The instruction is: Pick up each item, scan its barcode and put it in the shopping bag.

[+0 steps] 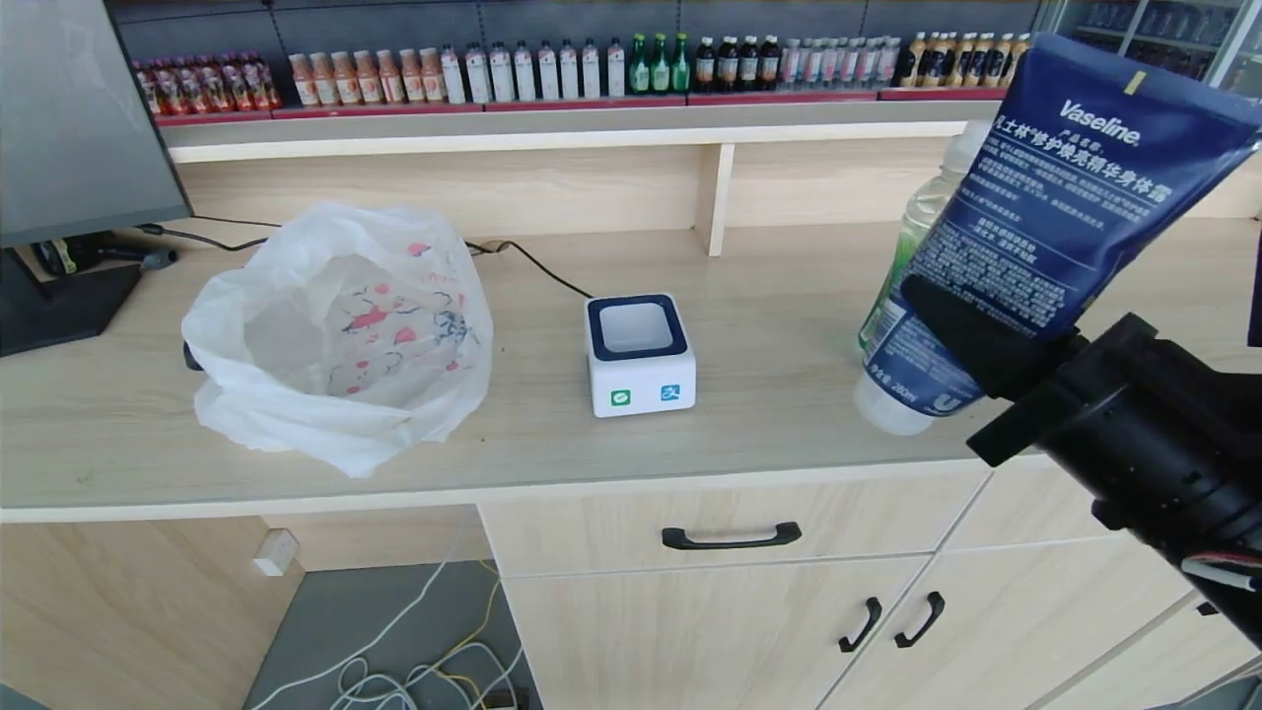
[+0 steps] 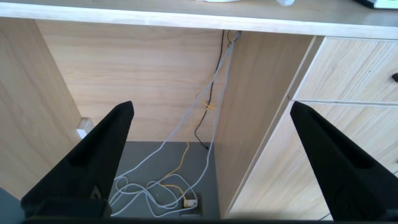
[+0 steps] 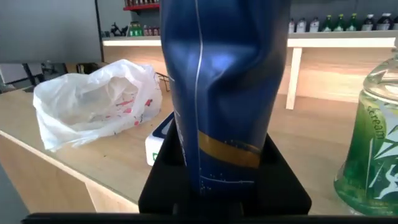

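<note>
The right claw (image 1: 974, 343) is clamped on a blue tube (image 1: 1070, 187) near its cap end. It holds the tube in the air above the right part of the tabletop (image 1: 789, 296), cap downward and sealed end up. The side with fine print faces the robot's head, and a white barcode patch shows on it, at the left edge near the cap. A green bottle (image 1: 912, 222) stands on the tabletop just behind the tube. The scanner (image 1: 641, 353) sits mid-tabletop with its window facing up, and the open shopping bag (image 1: 335, 335) lies beyond it, to the robot's left.

The step in hand looks like the scan. To do it well, the arm should carry the tube leftward over the scanner window and clear the green bottle on the way. The wrist should turn so the barcode side faces down, level and close above the glass. The tube is soft and dented where it is squeezed, so the grip should stay firm and the turn slow. The left claw (image 2: 211, 124) is held in front of the table, higher than the tabletop, with its jaws apart, holding nothing.
</note>
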Tool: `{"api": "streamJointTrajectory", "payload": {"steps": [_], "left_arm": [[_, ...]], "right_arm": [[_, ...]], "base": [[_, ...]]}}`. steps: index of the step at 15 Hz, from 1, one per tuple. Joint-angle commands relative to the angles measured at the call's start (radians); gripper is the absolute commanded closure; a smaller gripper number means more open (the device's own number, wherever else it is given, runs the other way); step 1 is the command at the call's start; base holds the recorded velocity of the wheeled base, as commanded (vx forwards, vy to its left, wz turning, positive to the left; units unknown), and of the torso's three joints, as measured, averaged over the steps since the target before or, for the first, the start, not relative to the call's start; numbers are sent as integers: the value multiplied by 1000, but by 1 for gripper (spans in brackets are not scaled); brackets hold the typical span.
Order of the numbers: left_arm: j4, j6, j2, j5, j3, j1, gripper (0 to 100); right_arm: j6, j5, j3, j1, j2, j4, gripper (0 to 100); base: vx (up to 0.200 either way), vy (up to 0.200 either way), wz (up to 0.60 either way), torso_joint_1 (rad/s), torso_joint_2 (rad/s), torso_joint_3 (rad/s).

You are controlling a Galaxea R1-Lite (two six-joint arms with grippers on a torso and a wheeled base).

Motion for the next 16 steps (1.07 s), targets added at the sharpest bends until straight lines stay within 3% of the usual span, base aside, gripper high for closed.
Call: {"api": "streamJointTrajectory", "payload": {"steps": [1,4,9,11,16], "left_arm": [[0,0,0,0,0,2,0],[0,0,0,0,0,2,0],[0,7,0,0,0,0,0],[2,1,0,0,0,2,0],[2,0,0,0,0,2,0]], "right_arm": [[-36,-24,-17,-59,-3,-3,100],[-42,-85,-1,-60,4,-35,100],[-55,-87,16,-63,25,-63,100],[-55,-85,-63,-65,89,-70,100],[-52,-84,-74,-74,103,-72,100]], "base": [[0,0,0,0,0,0],[0,0,0,0,0,0],[0,0,0,0,0,0],[0,200,0,2,0,-2],[0,200,0,4,2,2]]}}
